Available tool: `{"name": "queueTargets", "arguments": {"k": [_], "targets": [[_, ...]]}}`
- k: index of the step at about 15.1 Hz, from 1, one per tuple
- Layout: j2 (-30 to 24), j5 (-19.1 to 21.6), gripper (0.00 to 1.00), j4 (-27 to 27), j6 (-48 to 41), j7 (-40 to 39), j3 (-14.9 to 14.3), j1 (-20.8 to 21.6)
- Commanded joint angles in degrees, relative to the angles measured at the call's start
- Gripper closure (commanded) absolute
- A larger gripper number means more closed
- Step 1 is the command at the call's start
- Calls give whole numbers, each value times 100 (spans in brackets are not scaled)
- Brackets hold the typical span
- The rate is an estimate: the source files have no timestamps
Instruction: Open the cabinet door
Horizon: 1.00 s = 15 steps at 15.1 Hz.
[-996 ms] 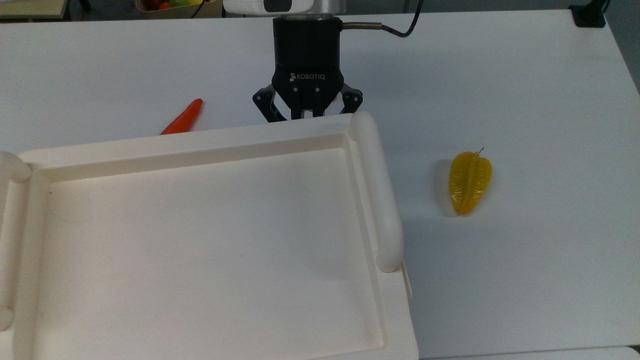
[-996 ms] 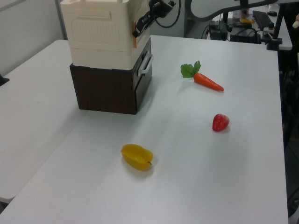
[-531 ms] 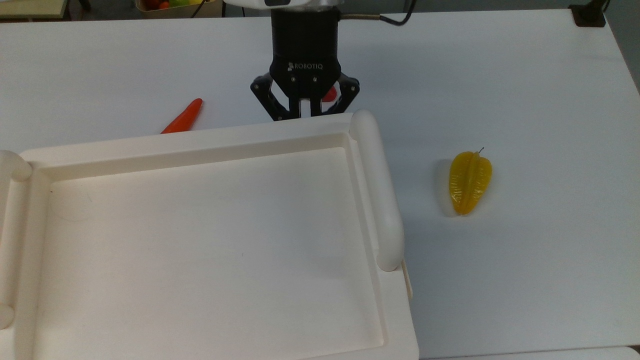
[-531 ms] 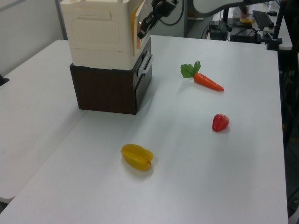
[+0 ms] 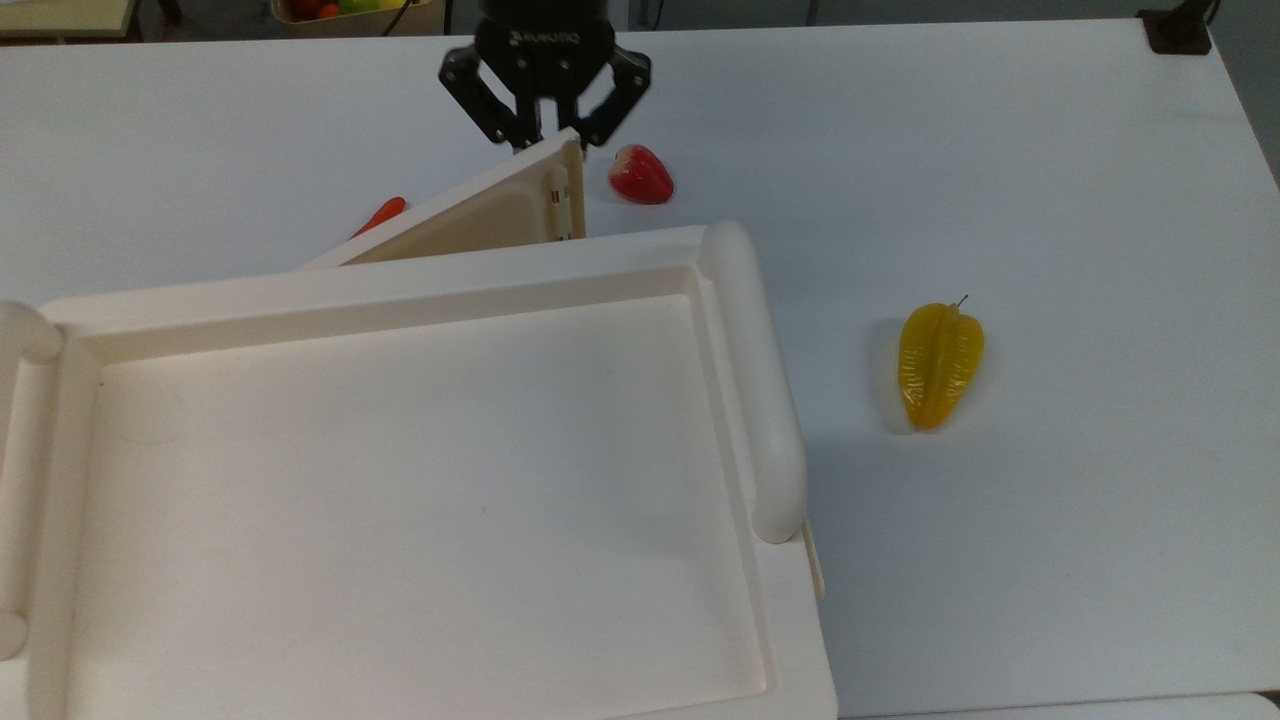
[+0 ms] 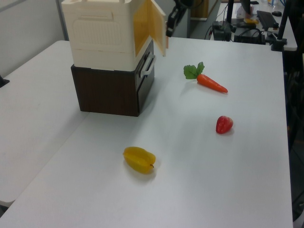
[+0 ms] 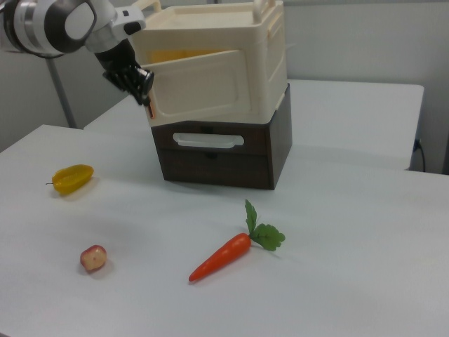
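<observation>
On the white desk (image 5: 1050, 180), near the top view's left: cabinet (image 5: 400, 480), cream upper box with a recessed tray-like top, set on a dark brown base with a pale drawer handle (image 7: 208, 140). Thick rounded rail (image 5: 755, 380) along the tray's edge at the top view's right.

Cabinet door (image 5: 480, 215) swung partway out from the front, hinged at the top view's left, free edge at the top view's upper middle; in the left view (image 6: 156, 26) standing out at an angle from the box, orange-lit interior behind it; in the right view (image 7: 200, 88) a wide cream panel with a recessed face, angled away from the box front.

Black gripper (image 5: 545, 125) at the door's free edge, jaws drawn in close on that edge, probably clamped on the slim handle there, though the handle itself is hard to make out. Same gripper at the right view's left end of the door (image 7: 137, 84), on a white and grey arm (image 7: 56, 24); in the left view (image 6: 170, 23) dark, just beside the door's outer edge.

Strawberry (image 5: 640, 174) on the desk just beside the door's free edge in the top view, apart from it. Carrot (image 7: 224, 258) with green leaves in front of the cabinet in the right view; just its orange tip (image 5: 380, 213) past the door in the top view. Yellow starfruit (image 5: 938, 364) well apart, toward the top view's right.
</observation>
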Motion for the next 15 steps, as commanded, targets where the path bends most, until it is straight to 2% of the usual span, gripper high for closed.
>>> {"name": "queueTargets", "arguments": {"k": [1, 3, 4, 5, 7, 8, 9, 11, 15], "targets": [[-510, 8, 66, -312, -1263, -273, -7, -195], [-642, 17, 65, -321, -1765, -685, -7, -493], [-721, 25, 57, -321, -2019, -888, -7, -660], [-783, -1, 43, -312, -2274, -1012, -7, -783], [-888, -97, 32, -321, -2609, -1048, -16, -1012], [-932, -150, 19, -329, -2680, -1057, -7, -1109], [-941, -176, 0, -329, -2751, -1057, -16, -1162], [-941, -177, 0, -347, -2839, -1057, -16, -1346], [-1011, -229, 0, -470, -2822, -1048, -16, -1443]]}}
